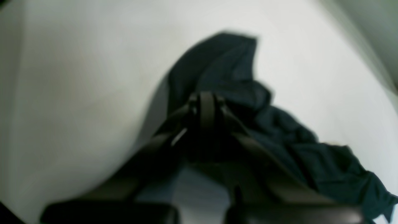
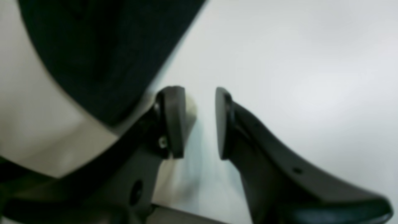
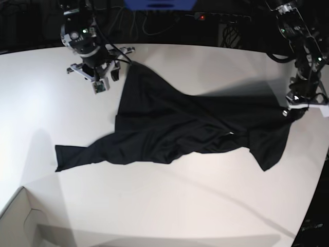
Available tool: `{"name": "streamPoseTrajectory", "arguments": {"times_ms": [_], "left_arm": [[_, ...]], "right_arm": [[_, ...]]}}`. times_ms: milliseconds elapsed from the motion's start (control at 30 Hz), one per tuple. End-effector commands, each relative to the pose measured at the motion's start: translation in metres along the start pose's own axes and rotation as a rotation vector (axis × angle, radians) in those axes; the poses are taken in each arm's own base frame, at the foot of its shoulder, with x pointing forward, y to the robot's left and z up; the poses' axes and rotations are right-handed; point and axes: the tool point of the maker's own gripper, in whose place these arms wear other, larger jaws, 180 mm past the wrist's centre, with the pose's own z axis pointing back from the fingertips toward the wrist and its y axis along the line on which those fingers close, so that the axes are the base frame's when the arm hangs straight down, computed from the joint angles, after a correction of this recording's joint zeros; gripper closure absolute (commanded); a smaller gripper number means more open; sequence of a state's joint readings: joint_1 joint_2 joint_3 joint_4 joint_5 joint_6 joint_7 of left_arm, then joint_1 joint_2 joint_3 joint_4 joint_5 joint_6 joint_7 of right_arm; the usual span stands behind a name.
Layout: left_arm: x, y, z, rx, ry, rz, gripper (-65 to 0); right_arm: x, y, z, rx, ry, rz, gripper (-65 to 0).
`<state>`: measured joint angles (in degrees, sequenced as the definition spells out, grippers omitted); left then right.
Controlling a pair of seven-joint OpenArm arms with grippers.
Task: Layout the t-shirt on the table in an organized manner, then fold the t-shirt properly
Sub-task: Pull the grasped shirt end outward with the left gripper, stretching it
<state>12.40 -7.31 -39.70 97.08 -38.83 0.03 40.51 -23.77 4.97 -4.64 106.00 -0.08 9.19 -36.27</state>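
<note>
A: Spreading comes first, I'd judge. Where does the plain black soft-fabric t-shirt (image 3: pixel 169 131) lie?

B: Crumpled across the middle of the large smooth white table (image 3: pixel 205 206), one arm of cloth trailing to the near left, another bunch lifted at the right.

A: Who has hold of it?

B: The left gripper (image 1: pixel 205 104), at the scene's right edge, is clenched on the t-shirt, with fabric hanging from it to the tabletop. The right gripper (image 2: pixel 199 123), at the far left, has its jaws apart with nothing between them, poised just beside the cloth's edge.

A: How should the step go?

B: I'd have the free gripper take the far left corner, then draw both apart evenly, low over the table, so the folds flatten without dragging the whole shirt. Pulling one-sided would likely twist it further.
</note>
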Motion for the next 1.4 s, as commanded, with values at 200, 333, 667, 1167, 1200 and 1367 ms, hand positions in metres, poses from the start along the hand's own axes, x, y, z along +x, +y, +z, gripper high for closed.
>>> {"name": "streamPoseTrajectory", "arguments": {"times_ms": [200,333,667,1167,1200,1367], "left_arm": [[-0.027,0.053,0.013,0.076,0.069,0.117,-0.5],[-0.036,0.06,0.021,0.078,0.092,0.136,-0.6],[-0.008,0.025,0.042,-0.008,0.063,0.122,-29.2],[0.039,-0.073,-0.011,-0.189,-0.044,0.095,-29.7],[0.034,-0.074,-0.018,-0.169,-0.028,0.064,-29.7],[0.013,-0.087,-0.041,-0.106,0.032,-0.078,-29.7]], "right_arm": [[0.015,0.022,-0.001,0.053,-0.049,0.021,-17.4],[0.015,0.03,0.0,0.073,-0.05,0.029,-17.3],[0.013,0.03,0.0,0.073,-0.046,0.028,-17.3],[0.007,0.031,0.001,0.075,-0.029,0.026,-17.3],[0.007,0.031,0.002,0.076,-0.028,0.026,-17.3],[0.005,0.032,0.002,0.076,-0.025,0.025,-17.3]]}}
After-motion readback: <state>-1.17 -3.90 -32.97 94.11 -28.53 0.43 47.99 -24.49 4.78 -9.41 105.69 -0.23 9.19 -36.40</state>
